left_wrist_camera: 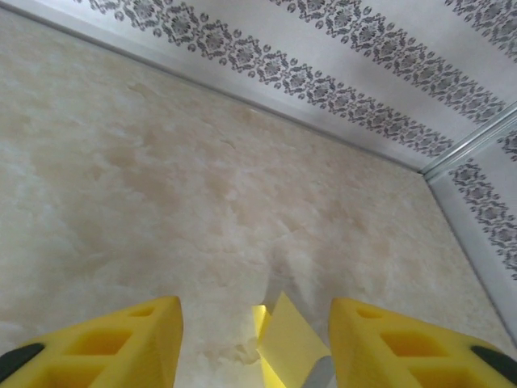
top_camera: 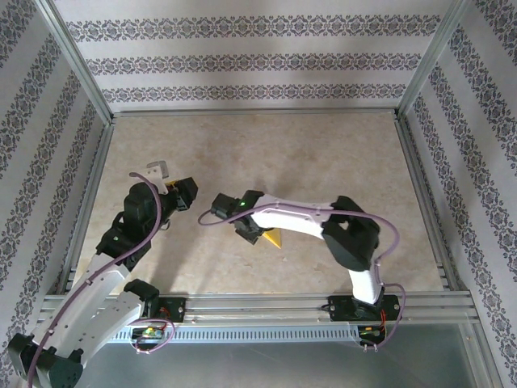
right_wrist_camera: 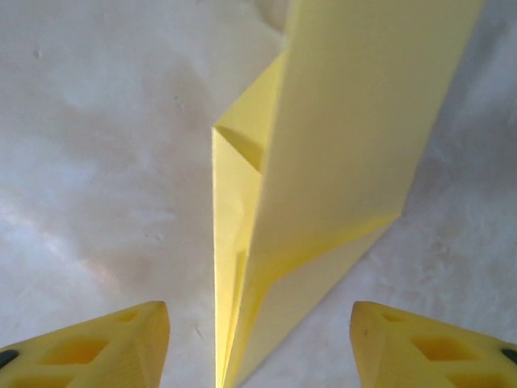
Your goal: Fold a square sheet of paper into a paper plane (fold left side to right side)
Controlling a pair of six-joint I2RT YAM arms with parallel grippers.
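Observation:
The yellow sheet of paper [right_wrist_camera: 347,145] lies on the beige table, folded into a narrow pointed dart shape with a centre crease. Its upper flap stands partly raised. My right gripper [right_wrist_camera: 258,347] hovers over the pointed end, open, with a finger on each side of the paper and neither touching it. From above, the paper [top_camera: 275,238] peeks out beside the right gripper [top_camera: 252,233]. My left gripper [left_wrist_camera: 254,356] is open and holds nothing. It points out over the table, and the paper [left_wrist_camera: 291,339] lies well below its fingertips. In the top view the left gripper [top_camera: 187,196] sits left of the right one.
Aluminium rails [top_camera: 258,113] and patterned walls [top_camera: 242,56] enclose the table [top_camera: 323,162]. The far half of the tabletop is bare beige surface. The right arm [top_camera: 355,242] arches over the near right part.

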